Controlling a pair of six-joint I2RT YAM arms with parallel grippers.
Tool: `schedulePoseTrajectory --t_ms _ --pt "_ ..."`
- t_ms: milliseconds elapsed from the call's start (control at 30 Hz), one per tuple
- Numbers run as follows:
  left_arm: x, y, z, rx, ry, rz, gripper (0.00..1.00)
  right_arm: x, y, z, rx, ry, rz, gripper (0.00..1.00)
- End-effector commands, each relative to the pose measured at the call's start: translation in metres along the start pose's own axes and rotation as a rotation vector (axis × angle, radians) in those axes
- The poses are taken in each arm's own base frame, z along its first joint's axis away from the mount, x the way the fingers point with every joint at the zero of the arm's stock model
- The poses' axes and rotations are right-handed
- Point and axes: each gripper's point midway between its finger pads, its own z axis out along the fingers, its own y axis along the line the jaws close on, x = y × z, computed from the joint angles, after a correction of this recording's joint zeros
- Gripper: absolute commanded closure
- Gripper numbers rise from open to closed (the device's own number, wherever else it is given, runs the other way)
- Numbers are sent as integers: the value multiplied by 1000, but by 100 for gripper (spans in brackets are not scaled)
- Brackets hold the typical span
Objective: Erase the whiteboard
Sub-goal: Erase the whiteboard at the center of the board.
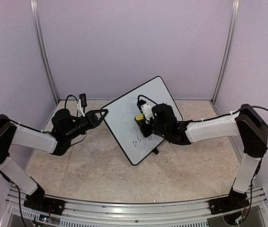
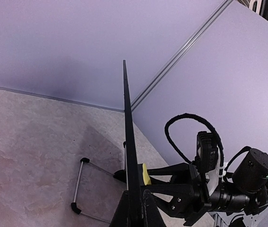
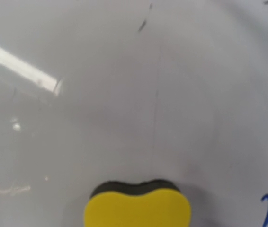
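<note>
— Left of the whiteboard point(image 1: 122, 120)?
— Its left corner is clamped by the left gripper point(image 1: 102, 113); the board is stood tilted on the table point(image 1: 77, 165).
— On its face?
— A yellow eraser point(image 1: 138, 117) is pinched in the right gripper point(image 1: 140, 121), pressed against it.

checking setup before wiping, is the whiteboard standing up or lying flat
Standing up. The left wrist view shows the whiteboard edge-on and near vertical, wire stand out on its back side, left end effector shut on its rim.

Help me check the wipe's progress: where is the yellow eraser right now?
In the top view the yellow eraser is near the scene's centre, held in the right gripper against the face of the whiteboard, about mid-board.
</note>
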Motion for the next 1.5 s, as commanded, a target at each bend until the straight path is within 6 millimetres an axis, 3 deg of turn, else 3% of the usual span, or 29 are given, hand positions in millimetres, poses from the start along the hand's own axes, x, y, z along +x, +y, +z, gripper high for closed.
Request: schedulePoseTrajectory --t_ms 0,133,200,567,733,967,1167,1267,1467 --pt "0 -56 -1 217 22 71 100 59 3 -7 -38 136 -16 100" --pt "1 -54 -1 216 25 69 100 80 -7 -17 5 172 -18 100" --pt "2 -54 0 216 26 68 100 81 -11 -17 17 175 -14 100" --pt "2 -54 -1 214 25 72 100 23 -25 14 51 77 -33 100" --pt "1 -55 -2 213 23 76 100 10 -26 18 48 57 -36 100" --pt "0 -55 -2 212 20 75 100 45 -21 4 7 112 -5 100" --pt "1 -55 -1 218 23 69 100 76 -30 -12 42 161 12 100" --pt "1 -55 -1 220 25 68 100 73 -32 -11 54 157 -1 100" --pt "2 -56 -1 219 25 71 100 42 -34 6 63 108 -25 100"
